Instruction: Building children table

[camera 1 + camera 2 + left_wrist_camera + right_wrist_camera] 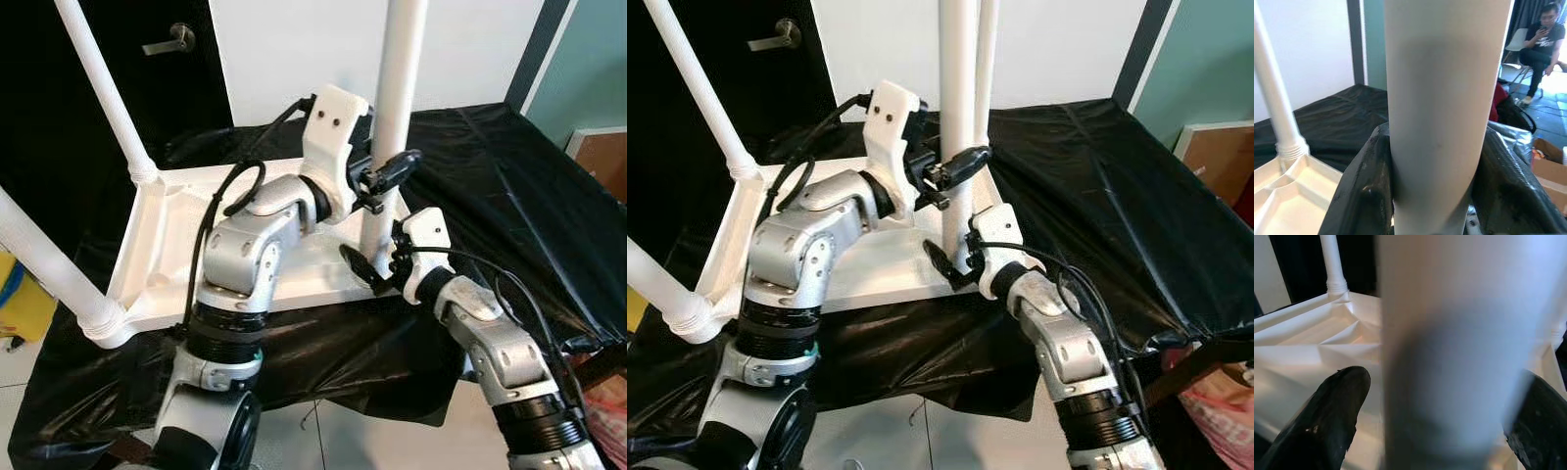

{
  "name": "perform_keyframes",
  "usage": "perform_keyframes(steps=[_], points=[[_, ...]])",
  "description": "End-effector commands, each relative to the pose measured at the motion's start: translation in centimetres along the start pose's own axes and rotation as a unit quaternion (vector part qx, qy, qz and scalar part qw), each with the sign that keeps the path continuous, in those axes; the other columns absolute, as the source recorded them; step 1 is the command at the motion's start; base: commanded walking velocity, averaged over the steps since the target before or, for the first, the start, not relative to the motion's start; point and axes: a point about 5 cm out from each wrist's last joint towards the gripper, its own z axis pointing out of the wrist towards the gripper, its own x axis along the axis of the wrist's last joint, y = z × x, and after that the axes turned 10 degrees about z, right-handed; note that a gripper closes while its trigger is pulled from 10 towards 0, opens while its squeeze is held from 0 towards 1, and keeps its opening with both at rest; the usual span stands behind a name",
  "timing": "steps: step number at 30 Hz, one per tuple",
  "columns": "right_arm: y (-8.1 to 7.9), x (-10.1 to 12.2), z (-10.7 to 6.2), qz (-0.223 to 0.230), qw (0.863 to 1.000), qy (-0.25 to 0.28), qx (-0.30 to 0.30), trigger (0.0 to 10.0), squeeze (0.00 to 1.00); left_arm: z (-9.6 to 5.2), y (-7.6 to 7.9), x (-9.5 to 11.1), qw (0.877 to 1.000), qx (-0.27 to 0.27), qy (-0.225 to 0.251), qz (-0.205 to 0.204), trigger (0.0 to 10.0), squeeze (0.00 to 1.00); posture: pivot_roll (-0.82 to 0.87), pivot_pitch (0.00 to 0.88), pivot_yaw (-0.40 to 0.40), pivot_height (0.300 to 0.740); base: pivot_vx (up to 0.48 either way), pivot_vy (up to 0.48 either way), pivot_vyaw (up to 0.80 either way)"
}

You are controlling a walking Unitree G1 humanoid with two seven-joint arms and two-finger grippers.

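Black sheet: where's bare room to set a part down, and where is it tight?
The sheet is bare right of the upturned tabletop, back to the wall. It is tight at the near right leg, with the left gripper and the right gripper at it.

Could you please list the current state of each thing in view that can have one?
Table top: upside down on the black cloth.
Near right leg: upright at its corner, held by both grippers.
Other three legs: fitted in their corners.
Left gripper: shut on the leg, higher up.
Right gripper: around the leg near its base, fingers apart from it.
Door: closed, handle level.
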Motion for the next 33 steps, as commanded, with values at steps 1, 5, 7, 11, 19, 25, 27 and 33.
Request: perform_keyframes(steps=[1, 5, 7, 11, 19, 25, 27, 33], points=[[0.2, 0.1, 0.4, -0.004, 1.000, 0.009, -0.023, 10.0, 0.00, 0.4, -0.5, 0.5, 0.998, 0.066, -0.005, 0.000, 10.0, 0.00, -0.15, 0.033, 0.002, 0.740, 0.000, 0.000, 0.00], [0.3, 0.4, 1.0, -0.003, 0.998, 0.024, -0.056, 10.0, 0.00, 1.1, -0.2, 0.7, 0.997, 0.077, -0.001, -0.009, 10.0, 0.00, -0.15, 0.031, 0.002, 0.740, 0.000, 0.000, 0.00], [0.3, 0.5, 1.2, -0.003, 0.997, 0.028, -0.069, 10.0, 0.00, 1.5, -0.1, 0.9, 0.997, 0.082, 0.003, -0.014, 10.0, 0.00, -0.15, 0.029, 0.003, 0.740, 0.000, 0.000, 0.00], [0.3, 0.8, 1.7, -0.006, 0.994, 0.040, -0.103, 10.0, 0.00, 2.3, 0.4, 1.5, 0.996, 0.085, 0.014, -0.025, 10.0, 0.00, -0.15, 0.026, 0.003, 0.740, 0.000, 0.000, 0.00], [0.1, 0.3, 1.8, 0.004, 0.990, 0.039, -0.137, 10.0, 0.00, 2.9, 0.7, 1.9, 0.996, 0.085, 0.024, -0.026, 10.0, 0.00, -0.15, 0.023, 0.006, 0.740, 0.000, 0.000, 0.00], [-0.1, 0.2, 1.9, 0.004, 0.989, 0.041, -0.140, 10.0, 0.00, 3.0, 0.8, 2.0, 0.995, 0.089, 0.025, -0.031, 10.0, 0.00, -0.15, 0.023, 0.007, 0.740, 0.000, 0.000, 0.00], [0.0, 0.2, 2.0, 0.003, 0.989, 0.043, -0.142, 10.0, 0.00, 3.0, 0.8, 2.0, 0.995, 0.088, 0.025, -0.031, 10.0, 0.00, -0.15, 0.023, 0.006, 0.740, 0.000, 0.000, 0.00], [0.0, 0.5, 2.3, 0.006, 0.988, 0.048, -0.146, 4.4, 0.00, 3.1, 0.9, 2.1, 0.995, 0.086, 0.028, -0.031, 10.0, 0.00, -0.15, 0.023, 0.003, 0.740, 0.000, 0.000, 0.00]])
